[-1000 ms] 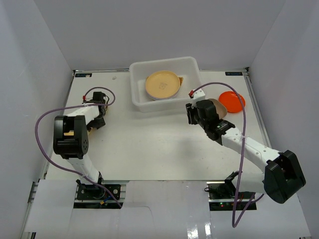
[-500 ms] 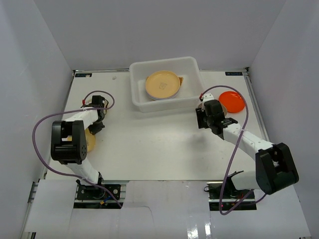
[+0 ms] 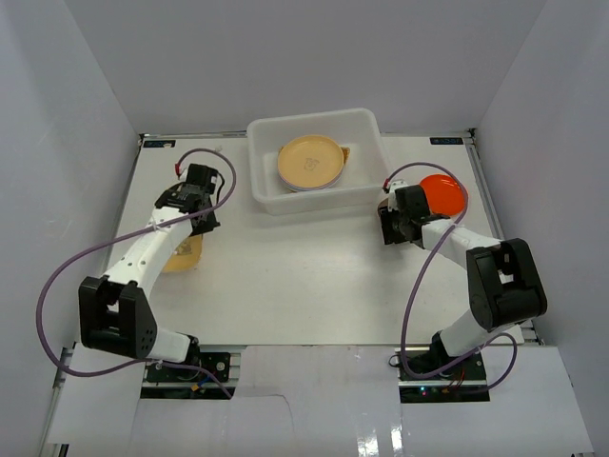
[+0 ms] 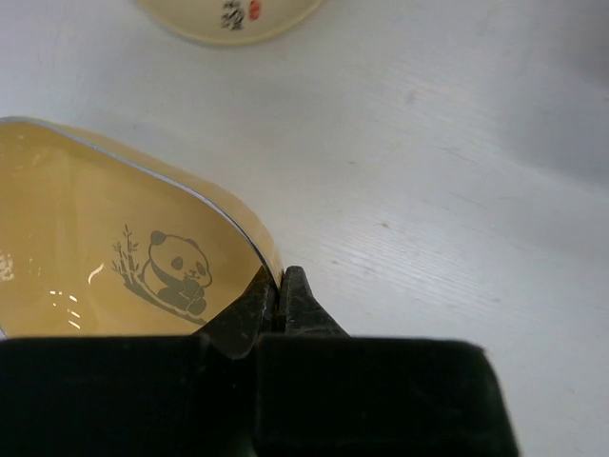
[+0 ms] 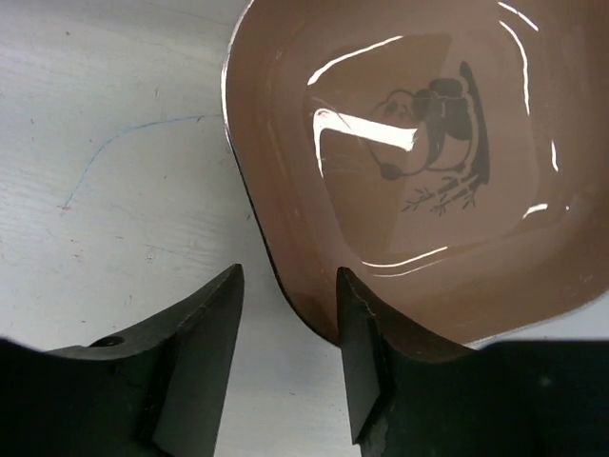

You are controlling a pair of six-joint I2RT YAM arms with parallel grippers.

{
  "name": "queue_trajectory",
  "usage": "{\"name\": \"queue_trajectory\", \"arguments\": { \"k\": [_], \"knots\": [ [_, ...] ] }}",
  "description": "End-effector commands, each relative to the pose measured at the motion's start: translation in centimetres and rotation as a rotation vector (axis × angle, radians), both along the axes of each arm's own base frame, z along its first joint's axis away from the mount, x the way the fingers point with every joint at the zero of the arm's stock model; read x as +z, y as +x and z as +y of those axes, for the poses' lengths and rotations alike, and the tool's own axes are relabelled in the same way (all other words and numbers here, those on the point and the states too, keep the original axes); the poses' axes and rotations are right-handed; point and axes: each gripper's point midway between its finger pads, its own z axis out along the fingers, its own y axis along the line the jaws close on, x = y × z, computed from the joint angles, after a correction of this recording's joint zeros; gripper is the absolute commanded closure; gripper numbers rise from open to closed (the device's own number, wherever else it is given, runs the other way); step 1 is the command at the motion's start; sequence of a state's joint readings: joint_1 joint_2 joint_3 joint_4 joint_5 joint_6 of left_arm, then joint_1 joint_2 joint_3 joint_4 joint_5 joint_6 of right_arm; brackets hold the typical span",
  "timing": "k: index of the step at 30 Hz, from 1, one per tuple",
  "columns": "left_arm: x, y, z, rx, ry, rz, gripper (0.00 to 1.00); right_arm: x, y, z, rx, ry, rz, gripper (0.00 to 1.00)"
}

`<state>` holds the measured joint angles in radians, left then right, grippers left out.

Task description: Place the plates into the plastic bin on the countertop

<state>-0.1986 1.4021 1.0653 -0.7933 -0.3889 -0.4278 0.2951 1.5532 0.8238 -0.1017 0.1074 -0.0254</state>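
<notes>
Left gripper [image 4: 282, 286] has closed, pinching glossy yellow panda plate [image 4: 86, 238]; right gripper [image 5: 287, 278] parted astride brown plate [image 5: 409, 200].

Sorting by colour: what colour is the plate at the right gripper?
The plate is brown; right wrist view shows it best.

Left arm [image 3: 143, 252] reaching forward, left tool [image 4: 280, 297] pinched tight — right arm [image 3: 455, 238] folded, right tool [image 5: 287, 278] parted

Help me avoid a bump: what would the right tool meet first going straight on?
Likely the brown plate: its rim sits between the open fingers of the right tool; depth unclear.
</notes>
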Motion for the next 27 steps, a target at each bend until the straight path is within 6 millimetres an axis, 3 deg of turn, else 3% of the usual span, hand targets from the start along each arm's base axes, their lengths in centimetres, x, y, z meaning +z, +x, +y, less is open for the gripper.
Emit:
{"name": "queue_trajectory", "arguments": {
  "k": [1, 2, 3, 5, 6, 9, 10, 11, 16, 19, 20, 25, 27],
  "knots": [
    [7.1, 1.8, -3.4, -0.068, -0.057, -0.148, 1.00, 1.7, 2.0, 1.2, 0.040, 0.036, -0.067, 0.51],
    [8.3, 1.9, -4.1, -0.087, -0.062, -0.161, 1.00, 1.9, 1.9, 1.5, 0.050, 0.048, -0.066, 0.55],
    [11.0, 2.9, -6.0, -0.126, -0.083, -0.220, 1.00, 2.2, 1.9, 2.0, 0.060, 0.074, -0.075, 0.59],
    [13.4, 3.3, -8.3, -0.175, -0.089, -0.254, 1.00, 2.4, 1.8, 2.3, 0.066, 0.093, -0.085, 0.69],
    [15.7, 4.5, -9.7, -0.193, -0.101, -0.302, 1.00, 2.3, 1.6, 2.3, 0.064, 0.094, -0.082, 0.69],
    [17.9, 5.4, -12.9, -0.256, -0.097, -0.336, 1.00, 1.7, 1.2, 2.2, 0.063, 0.086, -0.050, 0.78],
    [18.9, 6.6, -14.1, -0.274, -0.090, -0.353, 1.00, 1.5, 0.9, 2.6, 0.063, 0.091, -0.039, 0.83],
    [19.2, 6.9, -15.4, -0.299, -0.086, -0.358, 1.00, 1.5, 0.7, 2.9, 0.069, 0.096, -0.035, 0.87],
    [20.6, 11.1, -20.6, -0.366, -0.094, -0.411, 1.00, 1.3, -1.6, 4.4, 0.082, 0.130, -0.024, 0.92],
    [20.8, 13.6, -23.2, -0.394, -0.108, -0.446, 1.00, 2.3, -3.3, 5.7, 0.093, 0.183, -0.047, 0.92],
    [20.8, 14.1, -23.8, -0.404, -0.105, -0.456, 1.00, 3.5, -3.6, 5.9, 0.097, 0.204, -0.080, 0.92],
    [19.8, 17.1, -27.6, -0.466, -0.126, -0.526, 1.00, 5.2, -5.8, 6.7, 0.115, 0.231, -0.111, 0.92],
    [18.2, 18.0, -29.0, -0.492, -0.133, -0.514, 1.00, 6.3, -6.4, 6.6, 0.108, 0.242, -0.132, 0.92]
  ]
}}
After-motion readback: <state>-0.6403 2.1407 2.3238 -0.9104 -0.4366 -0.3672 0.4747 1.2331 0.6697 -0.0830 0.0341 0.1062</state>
